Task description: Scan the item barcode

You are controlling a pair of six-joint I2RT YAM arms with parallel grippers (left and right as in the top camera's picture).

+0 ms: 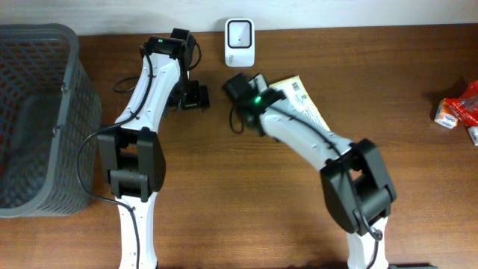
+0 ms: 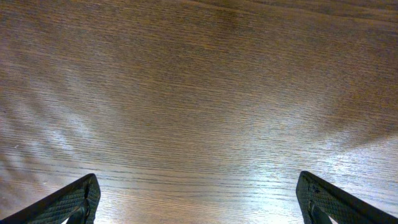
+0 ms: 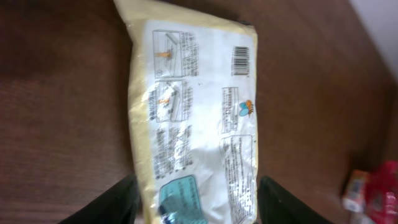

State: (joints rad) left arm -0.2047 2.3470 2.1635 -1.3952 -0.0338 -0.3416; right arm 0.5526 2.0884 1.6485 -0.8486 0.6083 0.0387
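The step in hand is judged to be the handling of the item ahead of presentation, since the barcode is not yet turned to the reader. The item, a yellow food packet (image 3: 193, 93) with a white printed label, is laid flat on the wooden table (image 1: 224, 194), towards the far middle, just near and right of the white barcode scanner (image 1: 239, 41). The label side is turned upward, and the barcode (image 3: 242, 60) is printed at the packet's far end, towards its right edge. The right gripper (image 3: 198, 186) is placed over the packet's near end with its jaws apart, one finger at each long edge; no clamping is visible, so the packet is judged not to be held. The left gripper (image 2: 198, 180) is spread wide over bare wood, left of the scanner, and nothing is held in it. A grey basket (image 1: 84, 104) is stood at the left edge and red packets (image 1: 463, 108) are laid at the far right, well apart from the work. For the next move, a firm grip clear of the barcode is called for; the packet is then to be lifted and tilted until the barcode is faced to the scanner window.
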